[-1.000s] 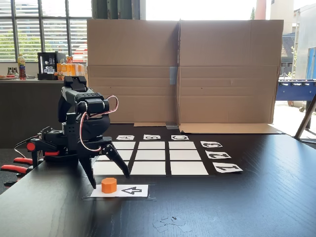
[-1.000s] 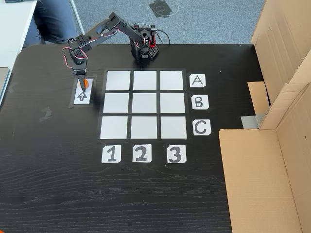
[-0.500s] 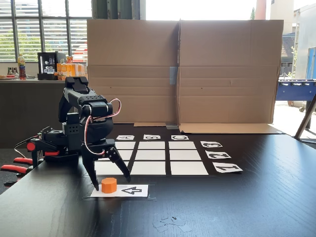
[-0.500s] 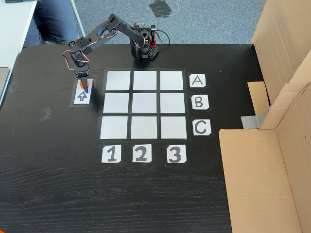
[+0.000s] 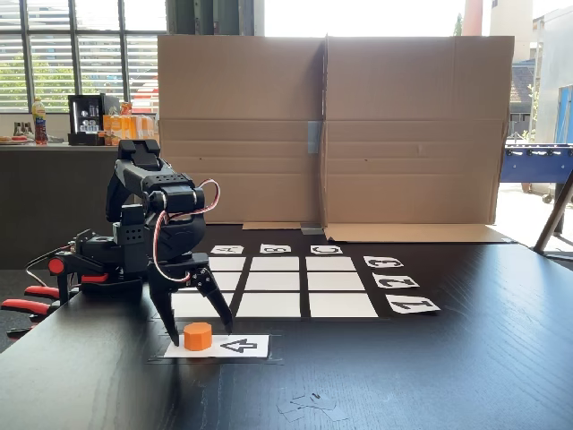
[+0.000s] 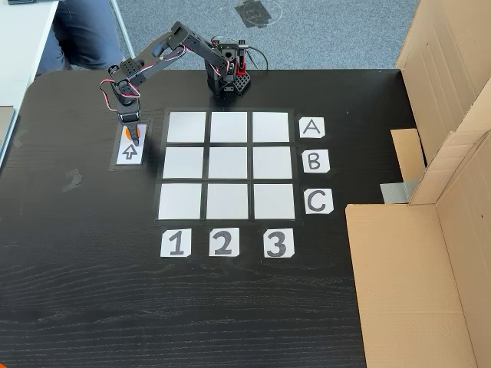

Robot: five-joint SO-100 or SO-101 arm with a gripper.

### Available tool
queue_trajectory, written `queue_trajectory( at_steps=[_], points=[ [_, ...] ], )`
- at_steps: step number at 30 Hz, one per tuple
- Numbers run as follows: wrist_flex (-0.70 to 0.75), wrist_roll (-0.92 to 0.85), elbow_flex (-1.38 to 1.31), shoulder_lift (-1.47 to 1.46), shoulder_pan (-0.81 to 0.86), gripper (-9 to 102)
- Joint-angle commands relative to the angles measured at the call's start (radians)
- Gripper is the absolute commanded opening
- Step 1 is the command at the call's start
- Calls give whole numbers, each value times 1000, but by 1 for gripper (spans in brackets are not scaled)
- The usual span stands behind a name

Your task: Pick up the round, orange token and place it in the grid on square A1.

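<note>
Token (image 5: 198, 336) sits on the arrow card (image 5: 235, 346) on the table (image 5: 430, 367), just beside the grid (image 6: 227, 165). Your tool (image 5: 200, 329) stands spread wide, fingers straddling the token, tips low by the card. A1 (image 6: 186, 127) lies bare.

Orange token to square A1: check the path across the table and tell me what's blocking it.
Nothing visible blocks it. The orange token sits on the arrow card between the fingers of the open gripper. In the view from above, square A1 lies just right of the card, bare, with only dark table between them.
</note>
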Motion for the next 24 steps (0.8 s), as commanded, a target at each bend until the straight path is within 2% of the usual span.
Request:
queue_trajectory(
  at_steps=[1,14,24],
  points=[
    [-11,14,-14,20,-11,32],
    [-38,54,-14,37,-11,31],
    [-38,54,-14,35,-12,19]
  ],
)
